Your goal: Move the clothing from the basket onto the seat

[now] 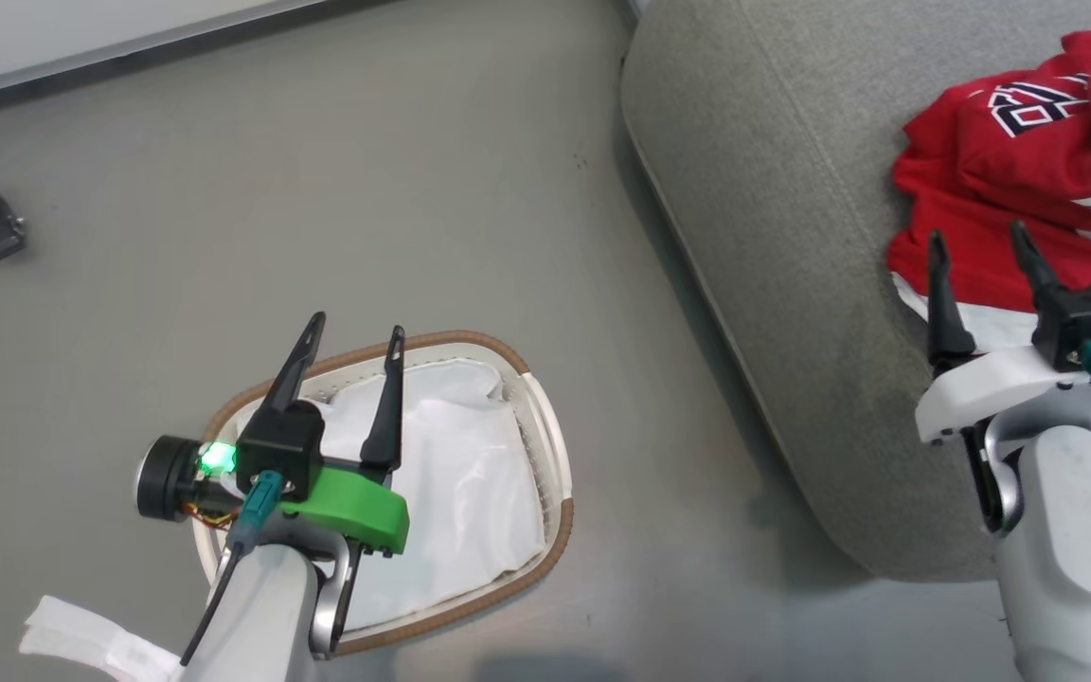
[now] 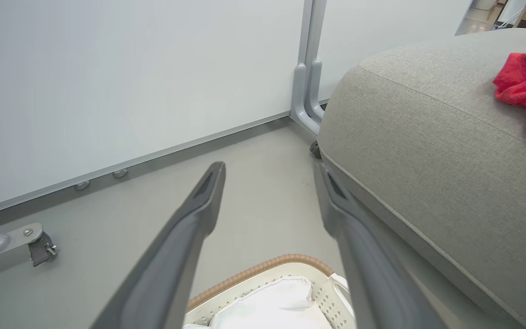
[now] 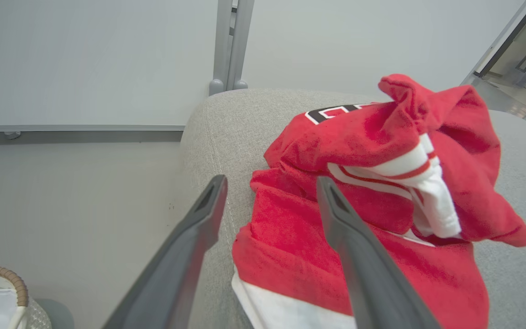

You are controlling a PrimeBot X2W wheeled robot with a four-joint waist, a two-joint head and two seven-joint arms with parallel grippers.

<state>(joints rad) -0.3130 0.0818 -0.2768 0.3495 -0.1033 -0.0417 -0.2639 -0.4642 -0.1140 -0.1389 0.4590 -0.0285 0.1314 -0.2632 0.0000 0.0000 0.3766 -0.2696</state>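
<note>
**Leaving the red clothing settled on the seat**

Head view: the right gripper [image 1: 976, 237] stands spread and empty, its fingers over the near edge of the clothing [image 1: 1010, 161], which lies heaped on the grey seat [image 1: 792, 237]. The left gripper [image 1: 358, 327], also spread with nothing in it, hangs over the basket [image 1: 560, 511] on the floor, where a white sheet [image 1: 470, 474] lies inside. I'd draw the right gripper straight up and back, so that no finger catches a fold.

Left wrist view: the fingers point past the basket's woven rim, with the seat just beside them.

Right wrist view: the clothing is crumpled red fabric with white bands and a white hem. The black-and-white lettering is half hidden. It sits clear of the seat's rounded edge.
</note>
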